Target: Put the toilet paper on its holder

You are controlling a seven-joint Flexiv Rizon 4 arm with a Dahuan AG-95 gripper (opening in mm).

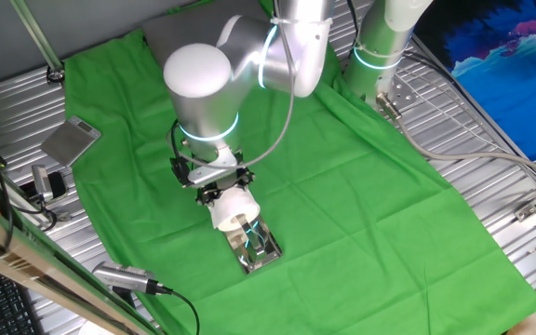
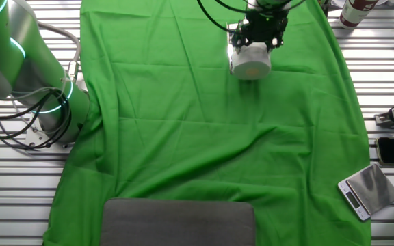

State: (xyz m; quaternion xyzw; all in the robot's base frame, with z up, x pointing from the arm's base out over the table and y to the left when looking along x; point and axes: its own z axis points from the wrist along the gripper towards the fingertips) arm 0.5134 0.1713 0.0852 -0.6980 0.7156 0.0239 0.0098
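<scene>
Toilet paper (image 1: 232, 207) clamped between jaws, held just above holder (image 1: 254, 244) on green cloth (image 1: 361, 177).

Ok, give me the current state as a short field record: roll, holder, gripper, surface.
roll: small white cylindrical toilet paper roll, held in the gripper, at the upper end of the holder
holder: small shiny chrome plate with a bar, lying on the cloth; not visible in the other fixed view
gripper: black two-finger gripper, shut on the roll
seated on bar: cannot tell
surface: green cloth over the metal table
</scene>
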